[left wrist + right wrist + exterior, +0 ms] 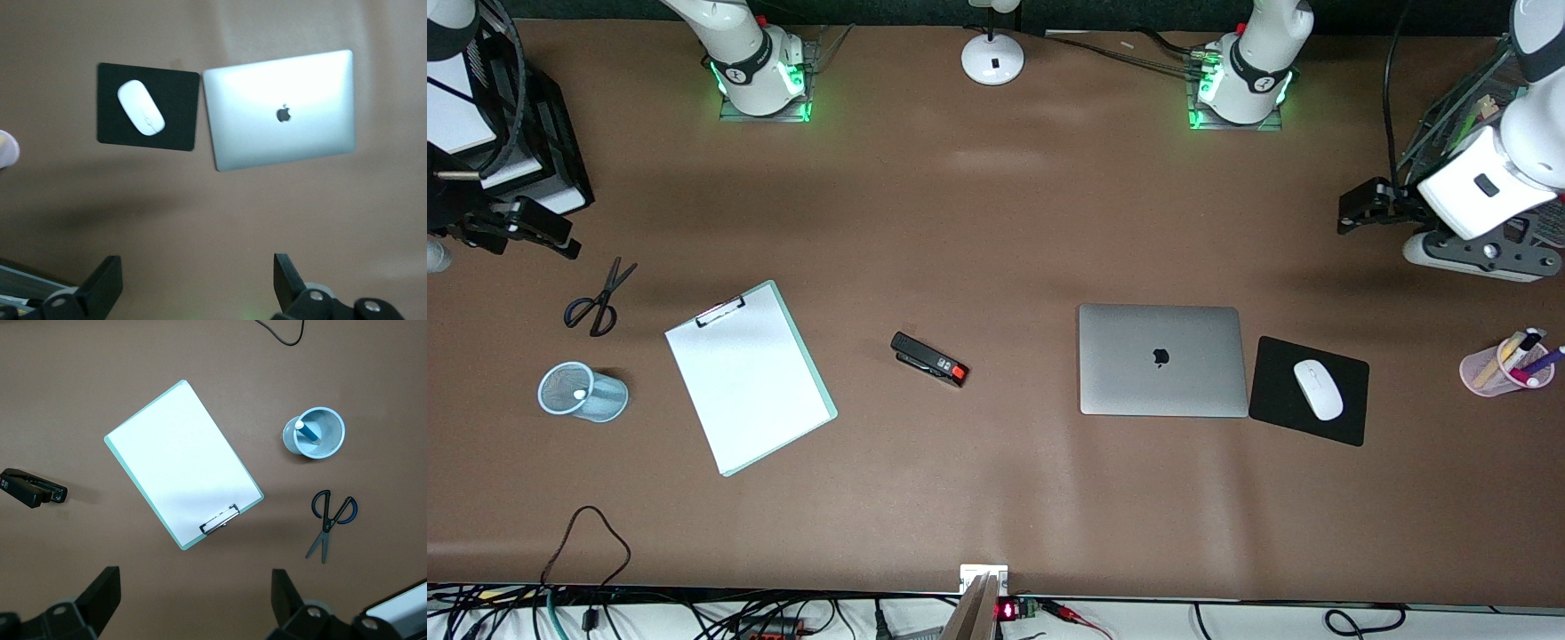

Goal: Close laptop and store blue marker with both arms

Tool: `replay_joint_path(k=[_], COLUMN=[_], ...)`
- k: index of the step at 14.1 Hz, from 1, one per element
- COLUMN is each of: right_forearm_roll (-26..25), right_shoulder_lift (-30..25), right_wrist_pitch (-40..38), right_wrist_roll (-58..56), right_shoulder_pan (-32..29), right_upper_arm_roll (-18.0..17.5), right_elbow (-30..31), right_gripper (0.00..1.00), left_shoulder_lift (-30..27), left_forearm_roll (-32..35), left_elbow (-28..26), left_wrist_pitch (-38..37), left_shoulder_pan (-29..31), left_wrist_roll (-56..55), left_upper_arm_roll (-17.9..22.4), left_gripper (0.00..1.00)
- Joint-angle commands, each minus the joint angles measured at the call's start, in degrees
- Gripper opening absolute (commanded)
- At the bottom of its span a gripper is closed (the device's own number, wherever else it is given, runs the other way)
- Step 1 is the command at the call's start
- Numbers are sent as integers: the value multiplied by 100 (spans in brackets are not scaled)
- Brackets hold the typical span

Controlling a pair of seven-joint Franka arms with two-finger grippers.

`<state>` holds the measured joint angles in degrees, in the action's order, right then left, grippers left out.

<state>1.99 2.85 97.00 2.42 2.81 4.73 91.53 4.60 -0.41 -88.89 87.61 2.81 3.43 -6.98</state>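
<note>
The laptop (1160, 360) lies closed on the table, silver lid up with the dark apple logo; it also shows in the left wrist view (280, 110). The blue marker (308, 433) stands in a light-blue mesh cup (329, 433), white end up; in the front view only its white end (580, 394) shows inside the cup (596, 396). My left gripper (1350, 213) hangs open and empty over bare table at the left arm's end (197, 267). My right gripper (560, 236) hangs open and empty above the scissors' area at the right arm's end (195, 583).
A clipboard (747, 378) with white paper, a black stapler (929, 358) and black scissors (599, 298) lie on the table. A black mouse pad (1352, 418) with a white mouse (1319, 388) sits beside the laptop. A pink pen cup (1489, 372) stands near the left arm's end.
</note>
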Motion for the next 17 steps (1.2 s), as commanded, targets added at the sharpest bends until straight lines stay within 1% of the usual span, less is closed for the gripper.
replay_joint_path(k=[1, 6, 9, 12, 17], right_forearm_roll=[-41, -59, -50, -59, -50], right_shoulder_lift=[-56, -30, -13, -12, 14], right_wrist_pitch=[-6, 3, 3, -6, 3], right_wrist_roll=[101, 48, -364, -391, -400], right_shoulder_pan=[44, 62, 71, 80, 71], right_upper_arm_roll=[19, 10, 1, -7, -7], right_elbow=[-21, -47, -73, -187, -205], right_gripper=[100, 100, 100, 100, 100], left_shoulder_lift=[103, 138, 173, 190, 252], left_forearm_roll=[146, 146, 138, 94, 58], left_elbow=[267, 232, 231, 240, 223], left_wrist_pitch=[89, 142, 195, 195, 195], left_shoulder_pan=[210, 238, 237, 238, 246], left_wrist_roll=[123, 114, 105, 105, 44], left_upper_arm_roll=[13, 4, -5, -5, -14], left_gripper=[100, 100, 100, 100, 100])
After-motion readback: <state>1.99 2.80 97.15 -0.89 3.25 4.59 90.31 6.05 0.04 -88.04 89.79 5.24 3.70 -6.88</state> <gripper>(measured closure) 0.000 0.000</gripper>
